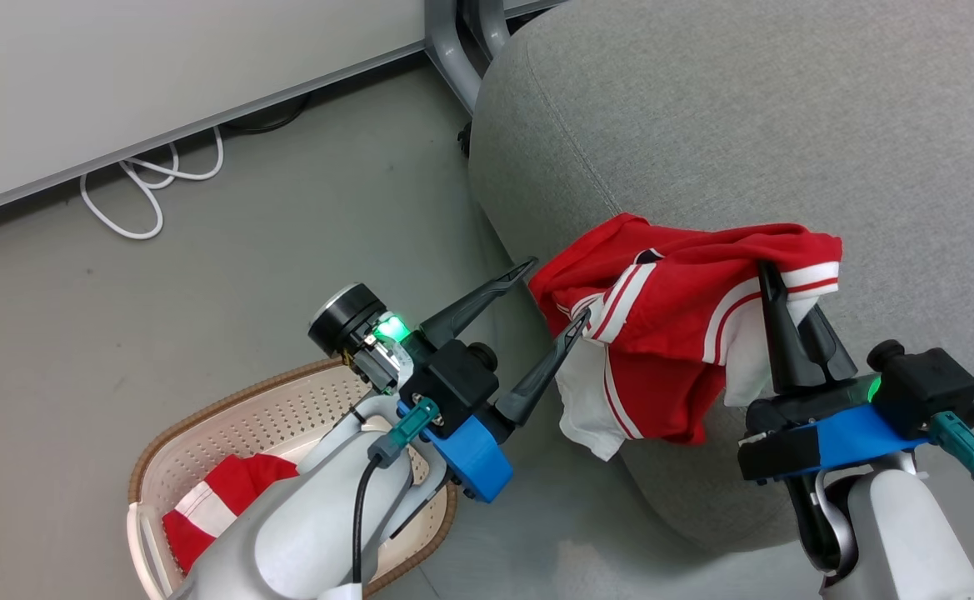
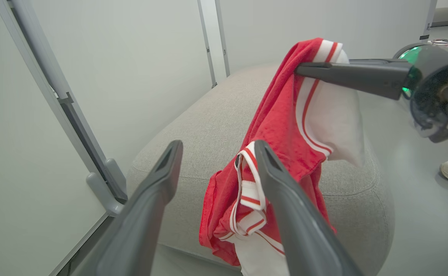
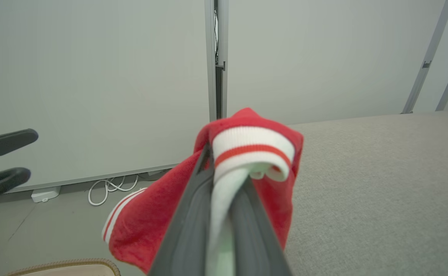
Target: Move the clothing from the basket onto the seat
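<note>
One soft red striped garment point(image 1: 220, 500) lay in the cream-white perforated basket point(image 1: 228, 402), probably light and limp, best pinched at a fold. The fingers of the left gripper point(image 1: 558, 291) stood wide and empty. Those of the right gripper point(image 1: 789, 290) held another red garment point(image 1: 670, 333) by its cuff at the edge of the light-grey fabric seat point(image 1: 786, 125).

Office-like lab — grey partition panels point(image 1: 162, 67), bare floor point(image 1: 78, 350), loose white cable point(image 1: 143, 237).
</note>
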### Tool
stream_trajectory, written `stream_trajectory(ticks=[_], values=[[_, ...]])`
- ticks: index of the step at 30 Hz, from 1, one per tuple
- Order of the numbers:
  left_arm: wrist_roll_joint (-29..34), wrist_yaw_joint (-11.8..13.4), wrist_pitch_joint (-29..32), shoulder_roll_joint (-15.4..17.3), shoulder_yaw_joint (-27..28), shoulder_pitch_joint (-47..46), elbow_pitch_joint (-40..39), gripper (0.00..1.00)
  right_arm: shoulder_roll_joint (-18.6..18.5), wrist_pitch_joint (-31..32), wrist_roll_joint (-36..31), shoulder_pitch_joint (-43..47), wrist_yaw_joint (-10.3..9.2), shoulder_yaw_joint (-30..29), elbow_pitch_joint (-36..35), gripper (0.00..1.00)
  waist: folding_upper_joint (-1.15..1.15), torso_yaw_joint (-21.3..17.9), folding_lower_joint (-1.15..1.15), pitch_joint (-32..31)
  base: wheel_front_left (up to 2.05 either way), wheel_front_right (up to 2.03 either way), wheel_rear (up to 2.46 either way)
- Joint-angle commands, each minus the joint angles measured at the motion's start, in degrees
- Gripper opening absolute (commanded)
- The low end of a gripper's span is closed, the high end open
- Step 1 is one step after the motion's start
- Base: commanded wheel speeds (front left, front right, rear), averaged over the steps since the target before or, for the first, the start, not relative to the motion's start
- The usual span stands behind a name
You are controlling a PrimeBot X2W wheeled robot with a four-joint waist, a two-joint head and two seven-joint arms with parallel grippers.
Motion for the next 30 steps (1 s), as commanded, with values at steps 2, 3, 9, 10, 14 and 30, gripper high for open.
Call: stream_trajectory(ticks=[2, 3, 9, 10, 14, 30], values=[[-0.2, -0.1, -0.2, 0.5, 0.5, -1.1, -0.1, 1.0, 0.3, 0.0, 0.3, -0.4, 0.01, -0.2, -0.5, 0.0, 0.0, 0.6, 0.0, 0.1, 0.0, 0.0, 0.0], [-0.1, 0.0, -0.2, 0.5, 0.6, -1.2, -0.2, 1.0, 0.3, 0.0, 0.3, -0.9, 0.01, -0.3, -0.7, 0.0, 0.0, 0.8, 0.0, 0.2, 0.0, 0.0, 0.0], [0.4, 0.0, -0.2, 1.0, 1.4, -2.0, -0.9, 1.0, 0.2, 0.0, -0.4, -6.1, 0.01, -1.2, -2.3, 0.0, 0.0, 1.9, 0.0, 2.5, 0.0, 0.0, 0.0], [0.6, -0.1, -0.2, 1.2, 1.5, -2.4, -1.0, 1.0, 0.0, 0.0, -0.6, -7.5, 0.01, -1.3, -2.6, 0.0, 0.0, 2.0, 0.0, 3.2, 0.0, 0.0, 0.0], [1.3, 0.0, -0.2, 1.8, 1.8, -4.4, -1.7, 1.0, -1.7, 0.0, -0.8, -16.0, 0.01, -3.5, -3.8, 0.0, 0.0, 2.8, 0.0, 7.6, 0.0, 0.0, 0.0], [3.4, 0.0, -0.2, 5.3, 0.8, -14.8, -3.8, 1.0, -19.1, 0.0, -1.1, -46.7, 0.0, -21.6, -1.6, 0.0, 0.0, 6.5, 0.0, 26.9, 0.0, 0.0, 0.0]])
